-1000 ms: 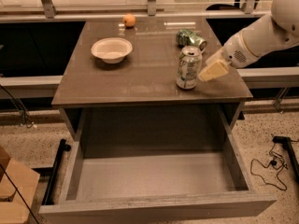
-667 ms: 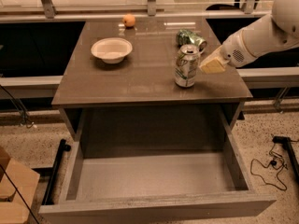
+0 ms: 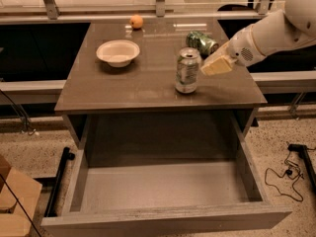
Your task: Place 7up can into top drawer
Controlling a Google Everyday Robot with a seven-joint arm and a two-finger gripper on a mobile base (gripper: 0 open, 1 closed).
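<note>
The 7up can (image 3: 187, 70) stands upright on the brown counter top (image 3: 123, 85), right of its middle, with its pale white-and-green label and silver top showing. My gripper (image 3: 215, 66), pale yellow at the end of the white arm, sits just right of the can at its upper half, close to or touching its side. The top drawer (image 3: 163, 189) is pulled fully open below the counter's front edge. Its flat grey bottom is bare and its long front panel (image 3: 168, 220) is nearest the camera.
A darker green can (image 3: 201, 41) lies on its side behind the 7up can, near my arm. A white bowl (image 3: 118, 52) and an orange fruit (image 3: 137, 21) sit on the counter's left and back. Cables (image 3: 291, 177) lie on the floor at right, a cardboard box (image 3: 12, 201) at left.
The 7up can has slid a little to the left on the counter, still upright. My gripper has moved left and slightly up with it. The bowl and drawer have not moved.
</note>
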